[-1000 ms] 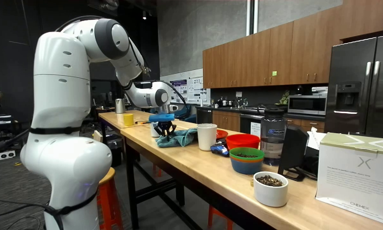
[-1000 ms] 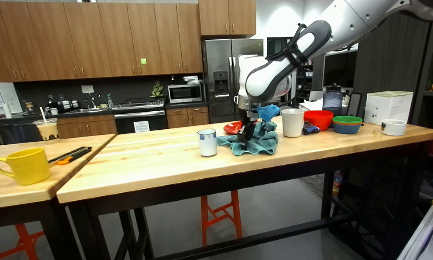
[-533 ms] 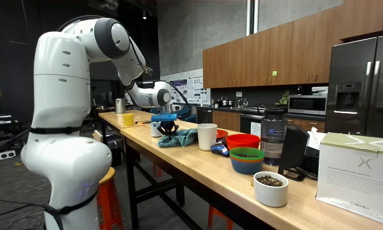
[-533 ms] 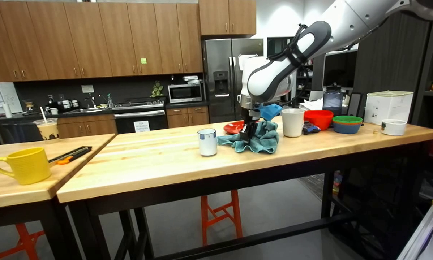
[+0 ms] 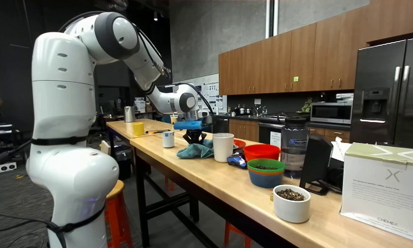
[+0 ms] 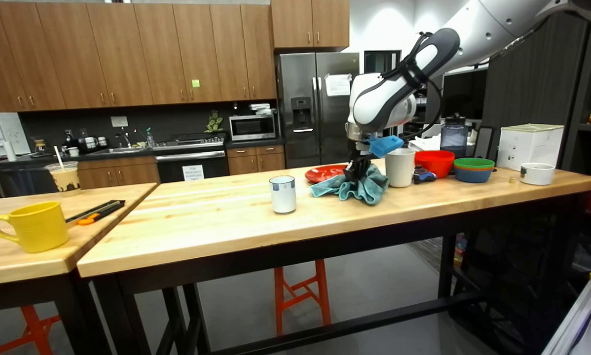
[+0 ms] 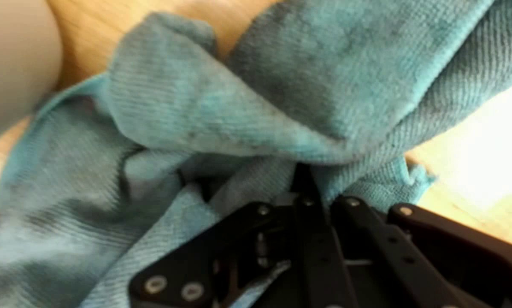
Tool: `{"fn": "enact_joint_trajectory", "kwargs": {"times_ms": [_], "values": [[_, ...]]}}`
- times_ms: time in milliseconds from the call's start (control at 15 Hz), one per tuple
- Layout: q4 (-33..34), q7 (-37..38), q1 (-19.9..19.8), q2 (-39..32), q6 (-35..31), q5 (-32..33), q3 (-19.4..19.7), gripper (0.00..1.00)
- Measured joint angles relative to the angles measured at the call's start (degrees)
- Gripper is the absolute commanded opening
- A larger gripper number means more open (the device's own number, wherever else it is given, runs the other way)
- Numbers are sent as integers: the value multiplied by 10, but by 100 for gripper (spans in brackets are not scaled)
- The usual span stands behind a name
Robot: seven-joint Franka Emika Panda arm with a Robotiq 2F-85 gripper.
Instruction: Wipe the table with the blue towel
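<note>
Blue towel [image 6: 373, 189] had slid inward from the near long edge of the bench [image 6: 216, 212], well off its corners — gripper [image 6: 354, 174] closed on a bunched fold — wiping seemed underway, both ends probably left.

The blue towel [image 7: 222, 115], teal with a ribbed weave and darker greyish patches, lies crumpled on the table [image 6: 202, 212], bunched into raised, overlapping folds, one small corner poking out over bare wood. The table has a level top of pale, grained wood on a dark frame
</note>
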State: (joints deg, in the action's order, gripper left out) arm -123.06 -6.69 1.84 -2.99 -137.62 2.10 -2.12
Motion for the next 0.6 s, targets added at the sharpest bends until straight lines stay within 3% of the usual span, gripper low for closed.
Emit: {"fn": "enact_joint_trajectory", "kwargs": {"times_ms": [600], "values": [[-18, 54, -19, 62, -4, 8, 18, 1]]}}
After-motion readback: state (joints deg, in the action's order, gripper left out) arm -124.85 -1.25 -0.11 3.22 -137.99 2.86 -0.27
